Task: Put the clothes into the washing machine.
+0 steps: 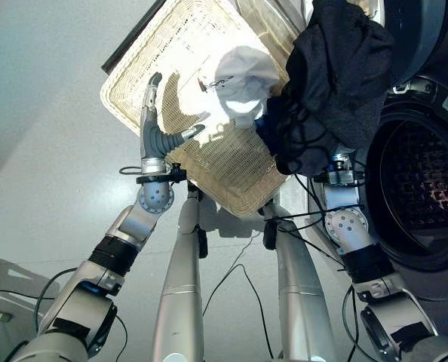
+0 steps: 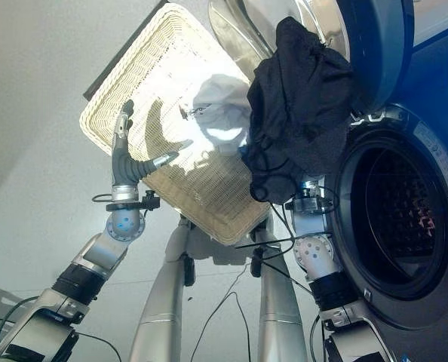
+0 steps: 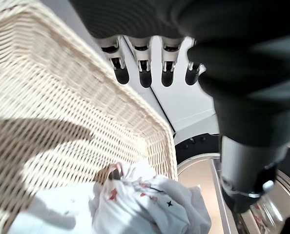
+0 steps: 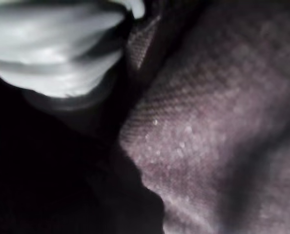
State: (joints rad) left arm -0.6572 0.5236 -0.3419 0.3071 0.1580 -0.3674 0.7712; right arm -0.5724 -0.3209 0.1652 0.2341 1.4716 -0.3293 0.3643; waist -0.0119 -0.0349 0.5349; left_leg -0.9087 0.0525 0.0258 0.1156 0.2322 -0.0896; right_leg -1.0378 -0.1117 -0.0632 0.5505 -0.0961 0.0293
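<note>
Dark garment hides the right hand, grip untellable; left hand spread open.

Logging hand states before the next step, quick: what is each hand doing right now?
Left hand: open, fingers straight, over the wicker basket, holding nothing.
Right hand: hidden under the dark garment by the washing machine; cannot be told.

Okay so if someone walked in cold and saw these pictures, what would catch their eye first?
Probably the dark garment bunched over the right hand, raised beside the washing machine's open drum. Next, the pale wicker basket on the floor, with a white garment lying in it. The left hand hovers over the basket, fingers straight.
</note>
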